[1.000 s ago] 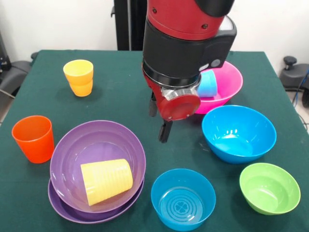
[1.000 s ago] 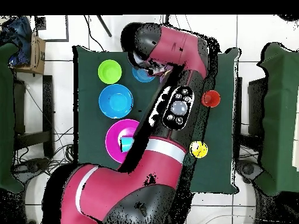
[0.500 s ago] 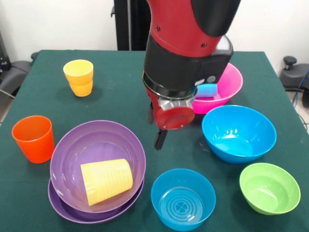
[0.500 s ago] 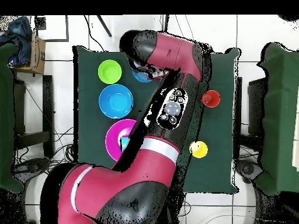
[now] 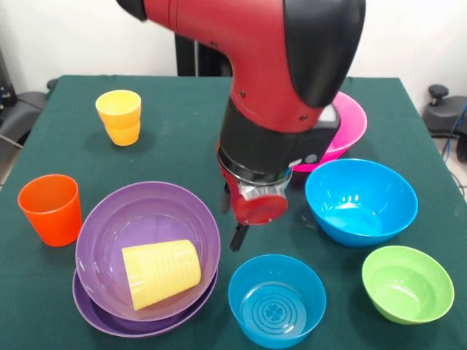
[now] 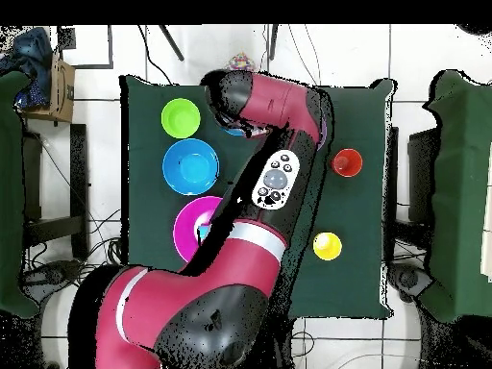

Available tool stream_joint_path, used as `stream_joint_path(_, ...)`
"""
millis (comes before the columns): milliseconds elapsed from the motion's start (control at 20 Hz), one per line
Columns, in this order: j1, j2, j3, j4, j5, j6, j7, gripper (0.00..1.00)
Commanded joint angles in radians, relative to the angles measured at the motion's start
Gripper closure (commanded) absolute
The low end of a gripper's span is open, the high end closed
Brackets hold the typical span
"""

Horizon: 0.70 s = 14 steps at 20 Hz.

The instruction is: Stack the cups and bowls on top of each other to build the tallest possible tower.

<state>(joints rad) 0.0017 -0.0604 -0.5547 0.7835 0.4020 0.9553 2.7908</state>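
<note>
The big red and black arm (image 5: pixel 277 95) hangs over the middle of the green table (image 5: pixel 182 146) and hides a lot of what is behind it. Its gripper (image 5: pixel 235 237) points down, well above the table, between the purple bowls (image 5: pixel 146 248) on the left and the small blue bowl (image 5: pixel 277 299) near the front; I cannot tell if its fingers are spread or pressed together. The two purple bowls sit one inside the other. The pale yellow cup (image 5: pixel 162 273) lies on its side in the top one, with its long side running left to right and its open end on the left. The orange cup (image 5: pixel 51 209) stands up at the left edge, mouth up. One amber cup stands at the far left. The big blue bowl (image 5: pixel 361 200) is on the right, with the green bowl (image 5: pixel 407 283) nearer and the pink bowl (image 5: pixel 349 127) farther back, half hidden by the arm. All the bowls face up
</note>
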Motion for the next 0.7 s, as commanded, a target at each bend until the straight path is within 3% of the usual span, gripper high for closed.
stream_joint_path(50,0.034,0.046,0.053,0.089,0.017,-0.062,0.261,0.0)
stream_joint_path(300,0.04,0.059,0.063,0.088,0.049,-0.113,0.293,0.0)
stream_joint_path(700,0.034,0.051,0.1,0.103,0.113,-0.109,0.278,0.0)
